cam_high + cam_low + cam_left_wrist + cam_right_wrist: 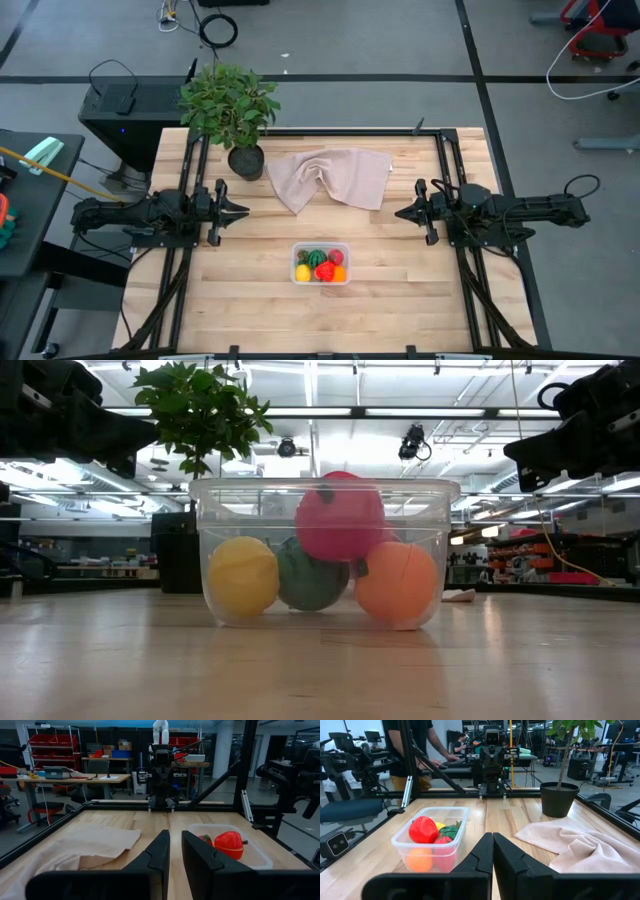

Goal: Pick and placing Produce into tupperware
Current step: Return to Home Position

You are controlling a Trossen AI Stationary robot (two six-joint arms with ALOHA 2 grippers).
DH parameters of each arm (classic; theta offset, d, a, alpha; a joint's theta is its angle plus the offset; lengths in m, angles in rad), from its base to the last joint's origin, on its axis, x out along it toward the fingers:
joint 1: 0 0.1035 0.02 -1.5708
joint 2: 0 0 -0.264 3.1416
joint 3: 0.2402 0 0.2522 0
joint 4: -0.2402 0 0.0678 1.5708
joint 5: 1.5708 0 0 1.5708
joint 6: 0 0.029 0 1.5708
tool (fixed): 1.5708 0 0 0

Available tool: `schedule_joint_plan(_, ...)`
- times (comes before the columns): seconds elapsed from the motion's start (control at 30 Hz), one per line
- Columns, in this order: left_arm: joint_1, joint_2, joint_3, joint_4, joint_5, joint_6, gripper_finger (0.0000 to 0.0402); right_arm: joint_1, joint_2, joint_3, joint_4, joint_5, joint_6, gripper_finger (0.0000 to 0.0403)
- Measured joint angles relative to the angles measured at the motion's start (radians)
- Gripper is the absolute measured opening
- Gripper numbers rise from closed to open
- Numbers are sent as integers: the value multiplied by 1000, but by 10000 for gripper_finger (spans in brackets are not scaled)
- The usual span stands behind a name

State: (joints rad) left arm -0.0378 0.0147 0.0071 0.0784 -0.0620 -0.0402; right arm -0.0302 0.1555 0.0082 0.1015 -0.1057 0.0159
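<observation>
The left gripper (175, 839) is almost closed. Only a thin gap shows between its two dark fingers (159, 854), and it holds nothing and touches nothing. The right gripper (493, 839) has its fingers pressed together, and it holds nothing too.

Both arms are folded low at the sides of the bench (400, 305), the left arm on the left side and the right arm on the right side. Each arm lies out flat. The two grippers point level at each other across the bench, well apart. They hang above the wood and do not touch it.

The tupperware (320, 263) sits upright on the bench, near the front edge and in the middle. It lies between the two grippers but nearer the front than they are, apart from both. Its open top faces up. Its long side runs from the left arm's side to the right arm's side.

All the produce is inside it. The yellow piece (243, 575), the dark green piece (312, 578) and the orange piece (397, 582) sit low, side by side. A red piece (340, 515) rests on top of them, and the other red piece (325, 271) is tucked behind the orange piece.

Behind the tupperware lies a beige cloth (335, 178), partly crumpled, and a leafy potted plant (232, 105) stands just beside the cloth, on the left arm's side
</observation>
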Motion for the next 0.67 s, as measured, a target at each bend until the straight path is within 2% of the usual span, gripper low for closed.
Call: schedule_joint_plan(0.67, 0, 0, 0, 0, 0, 0, 59, 0, 0, 0, 0, 0, 0, 16)
